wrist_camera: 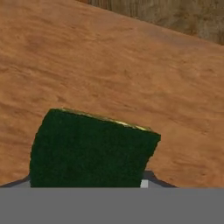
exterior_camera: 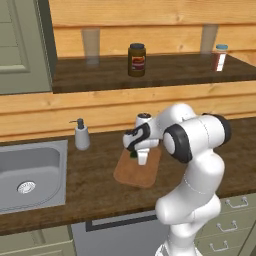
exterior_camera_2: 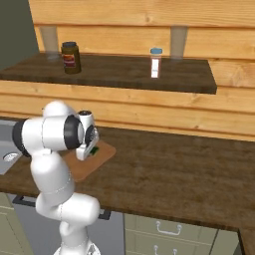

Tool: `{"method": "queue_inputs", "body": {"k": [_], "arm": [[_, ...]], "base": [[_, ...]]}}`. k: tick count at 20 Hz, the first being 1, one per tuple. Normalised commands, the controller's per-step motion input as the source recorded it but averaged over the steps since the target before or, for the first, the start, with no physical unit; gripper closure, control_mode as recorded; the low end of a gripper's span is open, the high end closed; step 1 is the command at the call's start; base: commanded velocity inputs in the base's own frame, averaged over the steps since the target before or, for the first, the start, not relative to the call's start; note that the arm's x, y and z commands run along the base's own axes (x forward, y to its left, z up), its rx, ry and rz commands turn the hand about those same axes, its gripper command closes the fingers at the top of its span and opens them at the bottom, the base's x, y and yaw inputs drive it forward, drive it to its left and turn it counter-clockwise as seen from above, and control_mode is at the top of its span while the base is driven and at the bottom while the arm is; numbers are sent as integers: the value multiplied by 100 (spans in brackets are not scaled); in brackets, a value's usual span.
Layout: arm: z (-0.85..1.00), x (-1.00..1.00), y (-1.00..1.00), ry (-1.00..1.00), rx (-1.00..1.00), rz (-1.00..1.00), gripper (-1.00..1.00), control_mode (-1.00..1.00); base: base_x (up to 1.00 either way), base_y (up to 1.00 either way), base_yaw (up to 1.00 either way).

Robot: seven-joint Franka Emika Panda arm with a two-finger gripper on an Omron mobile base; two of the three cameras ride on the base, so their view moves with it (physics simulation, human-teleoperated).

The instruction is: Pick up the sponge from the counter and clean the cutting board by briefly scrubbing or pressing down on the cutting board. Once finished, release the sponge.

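The dark green sponge [wrist_camera: 89, 148], with a thin yellowish layer along its top edge, sits between my gripper's fingers and presses close to the light-brown cutting board [wrist_camera: 113, 65]. In the left base view my gripper [exterior_camera: 141, 159] points down onto the cutting board [exterior_camera: 137, 176], and a bit of green sponge [exterior_camera: 133, 155] shows beside the fingers. From the right, the sponge [exterior_camera_2: 93, 151] peeks out at the gripper [exterior_camera_2: 85, 153] over the cutting board [exterior_camera_2: 99, 158]. The board lies on the dark counter [exterior_camera: 100, 190]. The gripper is shut on the sponge.
A steel sink [exterior_camera: 30, 175] is set in the counter at the left, with a soap dispenser [exterior_camera: 81, 135] by its corner. A higher shelf [exterior_camera: 165, 72] behind carries a dark jar [exterior_camera: 136, 60] and a small bottle [exterior_camera: 219, 57]. Bare counter [exterior_camera_2: 174, 169] stretches right of the board.
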Motion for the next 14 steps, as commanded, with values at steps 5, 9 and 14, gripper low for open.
{"method": "queue_inputs", "body": {"k": [5,9,14], "arm": [[-31,-100,0,23,0,2,100,-100],[-41,-100,0,32,0,6,100,-100],[-42,-78,0,29,0,4,100,-100]], "base": [[0,0,0],[0,0,0],[0,0,0]]}}
